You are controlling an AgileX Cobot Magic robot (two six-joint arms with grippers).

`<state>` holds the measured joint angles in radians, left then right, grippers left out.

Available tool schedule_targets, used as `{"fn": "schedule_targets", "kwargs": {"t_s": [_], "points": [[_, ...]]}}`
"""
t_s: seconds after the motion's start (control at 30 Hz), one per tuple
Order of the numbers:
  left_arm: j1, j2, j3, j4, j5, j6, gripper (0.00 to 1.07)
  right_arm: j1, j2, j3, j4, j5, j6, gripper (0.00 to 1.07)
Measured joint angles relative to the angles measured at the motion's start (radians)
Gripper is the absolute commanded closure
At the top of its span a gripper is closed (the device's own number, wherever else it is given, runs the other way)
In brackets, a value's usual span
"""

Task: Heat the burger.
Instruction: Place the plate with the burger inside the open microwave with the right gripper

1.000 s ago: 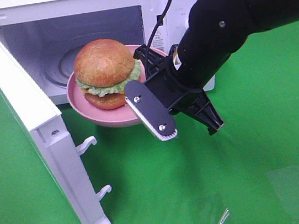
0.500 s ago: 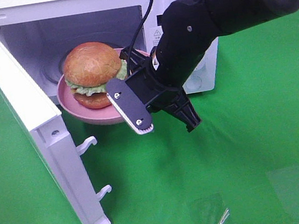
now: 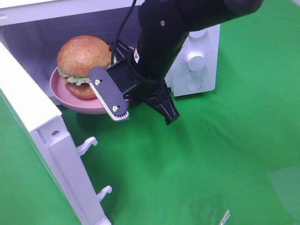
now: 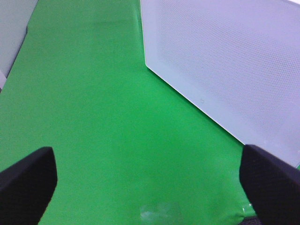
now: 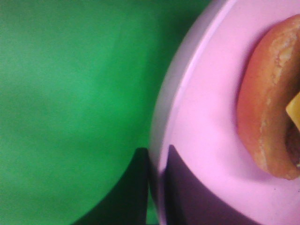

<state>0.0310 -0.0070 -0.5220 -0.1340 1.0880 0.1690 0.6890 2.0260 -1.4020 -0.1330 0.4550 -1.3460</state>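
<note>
At the open microwave (image 3: 207,71), the right claw (image 5: 157,191) pinches the pink plate (image 3: 73,102) bearing the burger (image 3: 83,54); left claw (image 4: 150,183) spread.

Burger (image 3: 83,54) and pink plate (image 3: 75,103) now deeper into microwave (image 3: 207,43)

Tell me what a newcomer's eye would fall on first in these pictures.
The glossy burger on its pink plate, at the mouth of the open white microwave, draws the eye first. The right gripper is shut on the plate's rim, and the door stands wide at the left.
</note>
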Motion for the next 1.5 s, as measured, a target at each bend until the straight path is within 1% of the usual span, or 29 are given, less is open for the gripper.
{"fn": "schedule_targets", "kwargs": {"t_s": [0.1, 0.13, 0.17, 0.2, 0.23, 0.27, 0.3, 0.37, 0.43, 0.5, 0.67, 0.8, 0.83, 0.93, 1.03, 1.13, 1.23, 1.3, 1.5], "points": [[0.0, 0.0, 0.0, 0.0, 0.0, 0.0, 0.09, 0.001, 0.021, -0.031, 0.0, 0.01, 0.025, 1.05], [0.0, 0.0, 0.0, 0.0, 0.0, 0.0, 0.09, 0.001, 0.043, -0.064, -0.001, 0.021, 0.051, 1.05], [0.0, 0.0, 0.0, 0.0, 0.0, 0.0, 0.09, 0.001, 0.043, -0.064, -0.001, 0.021, 0.051, 1.05], [0.0, 0.0, 0.0, 0.0, 0.0, 0.0, 0.09, 0.001, 0.066, -0.097, -0.003, 0.036, 0.074, 1.05], [0.0, 0.0, 0.0, 0.0, 0.0, 0.0, 0.09, 0.001, 0.066, -0.097, -0.003, 0.036, 0.074, 1.05], [0.0, 0.0, 0.0, 0.0, 0.0, 0.0, 0.09, 0.001, 0.089, -0.133, -0.005, 0.05, 0.099, 1.05], [0.0, 0.0, 0.0, 0.0, 0.0, 0.0, 0.09, 0.001, 0.089, -0.133, -0.005, 0.05, 0.099, 1.05], [0.0, 0.0, 0.0, 0.0, 0.0, 0.0, 0.09, 0.001, 0.12, -0.179, -0.02, 0.062, 0.144, 1.05], [0.0, 0.0, 0.0, 0.0, 0.0, 0.0, 0.09, 0.001, 0.12, -0.179, -0.02, 0.062, 0.144, 1.05], [0.0, 0.0, 0.0, 0.0, 0.0, 0.0, 0.09, 0.001, 0.154, -0.245, -0.049, 0.076, 0.195, 1.05], [0.0, 0.0, 0.0, 0.0, 0.0, 0.0, 0.09, 0.0, 0.177, -0.279, -0.071, 0.092, 0.211, 1.05], [0.0, 0.0, 0.0, 0.0, 0.0, 0.0, 0.09, 0.0, 0.227, -0.354, -0.098, 0.125, 0.248, 1.05], [0.0, 0.0, 0.0, 0.0, 0.0, 0.0, 0.09, 0.0, 0.227, -0.354, -0.098, 0.125, 0.248, 1.05], [0.0, 0.0, 0.0, 0.0, 0.0, 0.0, 0.09, -0.002, 0.261, -0.405, -0.103, 0.132, 0.258, 1.05], [0.0, 0.0, 0.0, 0.0, 0.0, 0.0, 0.09, -0.003, 0.277, -0.429, -0.105, 0.138, 0.274, 1.05], [0.0, 0.0, 0.0, 0.0, 0.0, 0.0, 0.09, -0.005, 0.312, -0.482, -0.109, 0.142, 0.283, 1.04], [0.0, 0.0, 0.0, 0.0, 0.0, 0.0, 0.09, -0.006, 0.317, -0.492, -0.11, 0.143, 0.285, 1.04], [0.0, 0.0, 0.0, 0.0, 0.0, 0.0, 0.09, -0.008, 0.343, -0.533, -0.111, 0.146, 0.298, 1.04], [0.0, 0.0, 0.0, 0.005, 0.0, 0.0, 0.09, -0.014, 0.38, -0.589, -0.115, 0.148, 0.301, 1.03]]}}
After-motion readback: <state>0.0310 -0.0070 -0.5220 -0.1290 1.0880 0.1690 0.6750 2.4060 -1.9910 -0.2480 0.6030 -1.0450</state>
